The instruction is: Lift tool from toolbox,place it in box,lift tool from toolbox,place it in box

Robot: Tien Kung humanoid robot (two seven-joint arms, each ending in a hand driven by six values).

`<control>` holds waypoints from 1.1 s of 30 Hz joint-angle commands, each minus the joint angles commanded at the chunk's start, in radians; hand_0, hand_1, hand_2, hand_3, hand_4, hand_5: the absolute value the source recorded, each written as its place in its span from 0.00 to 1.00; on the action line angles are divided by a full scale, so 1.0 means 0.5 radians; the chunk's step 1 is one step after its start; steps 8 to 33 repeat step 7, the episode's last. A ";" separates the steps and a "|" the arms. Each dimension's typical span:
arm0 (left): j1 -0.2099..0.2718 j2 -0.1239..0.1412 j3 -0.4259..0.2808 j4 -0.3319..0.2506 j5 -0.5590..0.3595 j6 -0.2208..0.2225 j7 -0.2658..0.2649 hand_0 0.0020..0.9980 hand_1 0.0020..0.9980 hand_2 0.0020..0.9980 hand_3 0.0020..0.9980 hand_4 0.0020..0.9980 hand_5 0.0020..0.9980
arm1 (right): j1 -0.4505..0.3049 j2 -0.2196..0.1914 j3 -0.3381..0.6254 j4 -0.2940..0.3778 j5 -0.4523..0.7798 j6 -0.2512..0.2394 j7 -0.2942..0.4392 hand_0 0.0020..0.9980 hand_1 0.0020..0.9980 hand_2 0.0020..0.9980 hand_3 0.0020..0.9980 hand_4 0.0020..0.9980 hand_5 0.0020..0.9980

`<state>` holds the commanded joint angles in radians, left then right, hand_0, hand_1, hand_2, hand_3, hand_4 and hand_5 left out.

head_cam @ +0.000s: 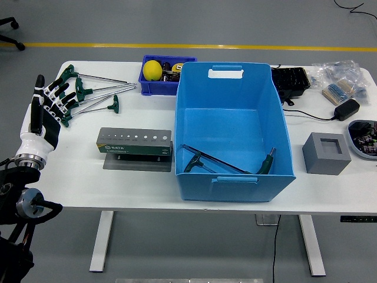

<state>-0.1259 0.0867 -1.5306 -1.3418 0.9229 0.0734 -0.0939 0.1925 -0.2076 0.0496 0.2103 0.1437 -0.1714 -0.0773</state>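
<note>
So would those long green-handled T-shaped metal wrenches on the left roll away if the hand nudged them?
The green-handled T-shaped wrenches probably would not roll far: each cross handle sticks out sideways and should stop the thin round shaft turning. They look like stiff steel, so likely rigid and fairly heavy for their width. The smooth shafts may slip in the left hand, which is open beside them.

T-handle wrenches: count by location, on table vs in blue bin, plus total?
On the white table, by the left hand: 5 T-handle wrenches
In the blue bin: 2, one lying on the floor, one at the right wall
Total: 7
</note>
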 joint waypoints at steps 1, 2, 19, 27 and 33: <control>0.000 -0.001 -0.003 0.000 0.001 0.000 0.000 0.81 0.76 0.84 0.81 0.94 0.88 | 0.000 0.000 -0.002 0.000 0.003 0.000 0.001 0.70 0.70 0.77 0.61 0.85 0.73; 0.000 -0.002 -0.008 0.000 0.000 0.000 -0.001 0.81 0.76 0.84 0.81 0.94 0.88 | 0.000 0.000 -0.006 0.000 0.009 0.000 0.002 0.70 0.70 0.77 0.61 0.85 0.73; 0.008 -0.004 -0.028 0.004 0.007 -0.001 0.001 0.81 0.76 0.85 0.81 0.94 0.88 | -0.001 -0.002 -0.022 -0.004 0.030 -0.001 0.009 0.70 0.70 0.77 0.61 0.85 0.73; 0.008 -0.004 -0.028 0.004 0.007 -0.001 0.001 0.81 0.76 0.85 0.81 0.94 0.88 | -0.001 -0.002 -0.022 -0.004 0.030 -0.001 0.009 0.70 0.70 0.77 0.61 0.85 0.73; 0.008 -0.004 -0.028 0.004 0.007 -0.001 0.001 0.81 0.76 0.85 0.81 0.94 0.88 | -0.001 -0.002 -0.022 -0.004 0.030 -0.001 0.009 0.70 0.70 0.77 0.61 0.85 0.73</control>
